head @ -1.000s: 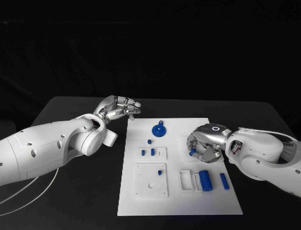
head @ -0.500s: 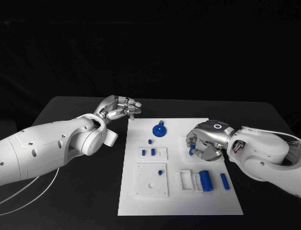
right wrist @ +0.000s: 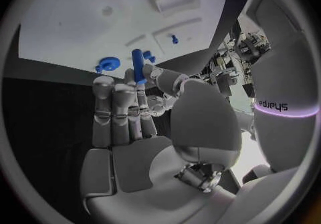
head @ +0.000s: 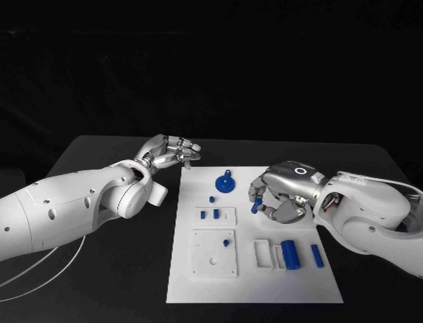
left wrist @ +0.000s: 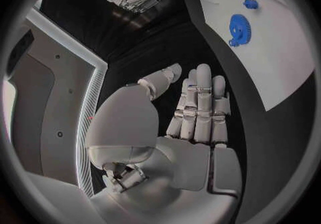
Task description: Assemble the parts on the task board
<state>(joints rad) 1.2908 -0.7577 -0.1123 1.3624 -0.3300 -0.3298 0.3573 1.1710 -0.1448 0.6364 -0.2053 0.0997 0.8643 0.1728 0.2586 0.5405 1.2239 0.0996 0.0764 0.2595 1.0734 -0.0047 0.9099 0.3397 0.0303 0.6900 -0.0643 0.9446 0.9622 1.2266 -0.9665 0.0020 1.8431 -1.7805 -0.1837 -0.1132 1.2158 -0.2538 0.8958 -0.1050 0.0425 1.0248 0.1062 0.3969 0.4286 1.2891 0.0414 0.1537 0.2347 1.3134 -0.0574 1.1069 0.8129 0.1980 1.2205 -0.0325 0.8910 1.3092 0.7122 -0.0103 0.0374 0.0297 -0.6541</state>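
One blue peg — a short, smooth, round-ended cylinder — is pinched in the right hand, which hangs above the right-middle of the white board. In the right wrist view the peg stands up from between the thumb and fingertips, the rest of the fingers lying straight alongside.

Parts on the board: a blue gear with a small knob near the far edge; a small blue stud just below it; two short blue pins standing in a raised white block; one blue stud on the larger white block; a thick blue cylinder in a white cradle, and a thinner blue rod just beside it.

Left hand — off the board's far left corner, over the black table; it holds nothing, fingers loosely curled, close together in the left wrist view.

Writing: "sharpa" shows mirrored on the right arm's casing.
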